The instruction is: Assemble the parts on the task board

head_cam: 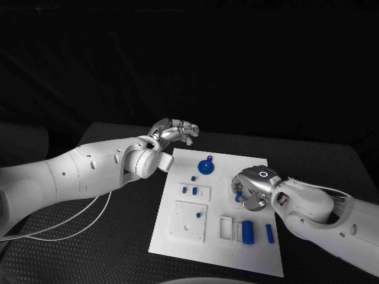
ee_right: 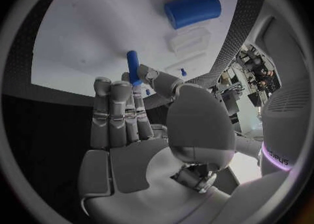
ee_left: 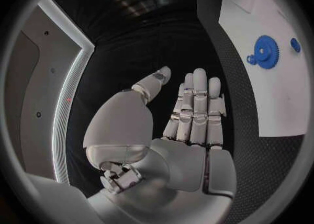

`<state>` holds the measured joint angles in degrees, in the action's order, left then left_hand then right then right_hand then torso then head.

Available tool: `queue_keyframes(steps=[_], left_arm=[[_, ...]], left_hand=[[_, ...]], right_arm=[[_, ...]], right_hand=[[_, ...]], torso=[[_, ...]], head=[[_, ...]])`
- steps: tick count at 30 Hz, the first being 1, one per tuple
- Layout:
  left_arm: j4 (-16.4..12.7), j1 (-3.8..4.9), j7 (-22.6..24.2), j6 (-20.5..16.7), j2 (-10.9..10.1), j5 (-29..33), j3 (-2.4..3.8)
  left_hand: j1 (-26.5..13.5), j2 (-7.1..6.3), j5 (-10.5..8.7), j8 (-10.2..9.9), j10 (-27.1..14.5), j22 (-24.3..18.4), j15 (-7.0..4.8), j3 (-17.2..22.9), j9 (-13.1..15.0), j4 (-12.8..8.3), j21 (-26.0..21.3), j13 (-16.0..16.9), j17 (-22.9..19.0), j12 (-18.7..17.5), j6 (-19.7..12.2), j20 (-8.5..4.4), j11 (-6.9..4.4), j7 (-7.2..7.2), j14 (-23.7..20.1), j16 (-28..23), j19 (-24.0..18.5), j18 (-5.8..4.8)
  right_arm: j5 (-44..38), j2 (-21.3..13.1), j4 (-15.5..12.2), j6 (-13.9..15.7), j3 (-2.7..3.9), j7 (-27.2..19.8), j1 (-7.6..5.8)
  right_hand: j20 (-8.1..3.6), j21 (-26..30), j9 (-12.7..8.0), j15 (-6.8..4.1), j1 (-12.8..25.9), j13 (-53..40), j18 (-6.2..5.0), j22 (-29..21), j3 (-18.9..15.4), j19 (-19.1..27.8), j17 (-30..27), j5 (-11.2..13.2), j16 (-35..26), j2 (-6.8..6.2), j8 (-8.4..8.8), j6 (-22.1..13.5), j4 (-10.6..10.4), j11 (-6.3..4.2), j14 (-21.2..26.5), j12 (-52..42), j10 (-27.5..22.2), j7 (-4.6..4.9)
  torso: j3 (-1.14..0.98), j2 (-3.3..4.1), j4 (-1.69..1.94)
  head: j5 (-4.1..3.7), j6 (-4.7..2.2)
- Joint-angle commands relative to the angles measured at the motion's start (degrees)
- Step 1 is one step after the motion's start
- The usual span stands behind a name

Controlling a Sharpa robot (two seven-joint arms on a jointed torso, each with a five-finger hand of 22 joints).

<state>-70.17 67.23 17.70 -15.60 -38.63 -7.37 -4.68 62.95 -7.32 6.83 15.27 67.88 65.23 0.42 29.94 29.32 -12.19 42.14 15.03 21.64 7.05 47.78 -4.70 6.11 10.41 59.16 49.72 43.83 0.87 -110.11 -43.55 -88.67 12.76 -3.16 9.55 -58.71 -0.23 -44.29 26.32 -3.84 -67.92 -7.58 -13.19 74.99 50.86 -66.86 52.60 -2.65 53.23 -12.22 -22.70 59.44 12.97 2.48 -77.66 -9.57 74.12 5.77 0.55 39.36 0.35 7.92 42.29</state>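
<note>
The right hand [head_cam: 256, 188] hovers over the white task board [head_cam: 227, 248], pinching a small blue peg [ee_right: 133, 67] between thumb and fingers [ee_right: 121, 111]. The left hand [head_cam: 174, 130] hangs beyond the board's far-left corner above the black tabletop [head_cam: 112, 248], fingers partly curled, holding nothing. A blue gear [head_cam: 206, 167] lies near the board's far edge and a blue cylinder [head_cam: 249, 232] near its front.

Gear [head_cam: 206, 166] lies on the task board's [head_cam: 249, 260] far end, cylinder [head_cam: 249, 231] near its front edge

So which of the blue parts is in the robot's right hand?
The thin blue peg, pinched by the right hand above the task board. The blue gear and the thick blue cylinder lie on the board, untouched.
</note>
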Motion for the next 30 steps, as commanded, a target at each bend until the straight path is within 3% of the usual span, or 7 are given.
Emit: queue_keyframes(steps=[1, 10, 19, 23, 30], left_arm=[[-0.05, 0.04, 0.36, 0.75, 0.19, 0.34, 0.04], [0.17, 0.03, 0.39, 0.65, 0.39, 0.39, 0.04], [0.27, 0.03, 0.45, 0.54, 0.74, 0.4, 0.04], [0.39, 0.03, 0.5, 0.46, 1.01, 0.4, 0.05], [0.54, 0.03, 0.52, 0.41, 1.61, 0.46, 0.05]], left_hand=[[-0.5, -0.04, -0.26, 0.1, -0.32, 0.07, 0.14, -0.02, -0.05, 0.33, -0.28, -0.06, 0.1, -0.28, -0.39, -0.37, 0.17, 0.08, 0.24, -0.28, 0.49, 1.09], [-0.56, 0.04, -0.25, 0.12, -0.32, 0.09, 0.15, -0.01, -0.05, 0.43, -0.32, -0.06, 0.15, -0.29, -0.43, -0.37, 0.17, 0.09, 0.25, -0.33, 0.5, 1.1], [-0.55, 0.07, -0.24, 0.15, -0.33, 0.1, 0.14, 0.01, -0.05, 0.46, -0.34, -0.06, 0.19, -0.3, -0.45, -0.38, 0.17, 0.09, 0.26, -0.36, 0.51, 1.11], [-0.55, 0.08, -0.24, 0.16, -0.33, 0.11, 0.14, 0.01, -0.05, 0.47, -0.36, -0.06, 0.21, -0.3, -0.46, -0.38, 0.17, 0.09, 0.26, -0.37, 0.51, 1.11], [-0.55, 0.08, -0.23, 0.19, -0.32, 0.12, 0.14, 0.01, -0.05, 0.49, -0.38, -0.06, 0.25, -0.3, -0.46, -0.38, 0.17, 0.09, 0.26, -0.4, 0.52, 1.11]], right_arm=[[-2.15, -0.57, -1.29, 2.15, 0.07, 0.4, 0.02], [-2.7, -1.78, -4.93, 2.96, 1.42, 0.91, -0.32], [-2.3, 0.6, -7.0, 5.88, 1.52, -0.11, -0.45], [-3.41, 3.39, -7.21, 6.51, 1.12, -0.42, -0.02], [-5.09, 8.0, -6.66, 6.53, -0.73, -0.71, 2.37]], right_hand=[[-0.3, -0.46, 0.29, -0.51, -0.61, -1.61, -1.81, 1.29, 0.42, -0.56, 0.36, -0.13, 0.7, 0.67, -0.43, 0.55, 0.12, -0.42, 0.28, -0.29, 2.6, -0.04], [-0.49, -1.06, 0.62, -0.68, -0.32, -2.02, -1.81, 1.26, 0.41, -0.59, 0.81, -0.13, 1.62, 0.7, -0.6, 0.95, 0.37, -0.59, 0.54, -0.41, 3.03, -0.23], [-0.54, -1.25, 0.73, -0.72, -0.24, -2.14, -1.81, 1.26, 0.42, -0.58, 0.93, -0.13, 1.89, 0.68, -0.64, 1.05, 0.42, -0.64, 0.62, -0.42, 3.13, -0.28], [-0.57, -1.32, 0.77, -0.74, -0.26, -2.19, -1.81, 1.25, 0.46, -0.58, 0.97, -0.13, 1.99, 0.66, -0.65, 1.08, 0.45, -0.65, 0.64, -0.41, 3.16, -0.3], [-0.6, -1.41, 0.81, -0.74, -0.32, -2.24, -1.81, 1.24, 0.58, -0.55, 1.0, -0.14, 2.09, 0.64, -0.63, 1.09, 0.5, -0.66, 0.7, -0.38, 3.14, -0.32]], torso=[[0.02, -0.03, -0.01], [0.02, -0.01, -0.04], [0.02, 0.01, -0.03], [0.01, -0.01, 0.0], [0.07, -0.02, 0.12]], head=[[0.04, 0.02], [0.28, 0.08], [1.31, 0.04], [2.21, 0.34], [3.31, 0.79]])
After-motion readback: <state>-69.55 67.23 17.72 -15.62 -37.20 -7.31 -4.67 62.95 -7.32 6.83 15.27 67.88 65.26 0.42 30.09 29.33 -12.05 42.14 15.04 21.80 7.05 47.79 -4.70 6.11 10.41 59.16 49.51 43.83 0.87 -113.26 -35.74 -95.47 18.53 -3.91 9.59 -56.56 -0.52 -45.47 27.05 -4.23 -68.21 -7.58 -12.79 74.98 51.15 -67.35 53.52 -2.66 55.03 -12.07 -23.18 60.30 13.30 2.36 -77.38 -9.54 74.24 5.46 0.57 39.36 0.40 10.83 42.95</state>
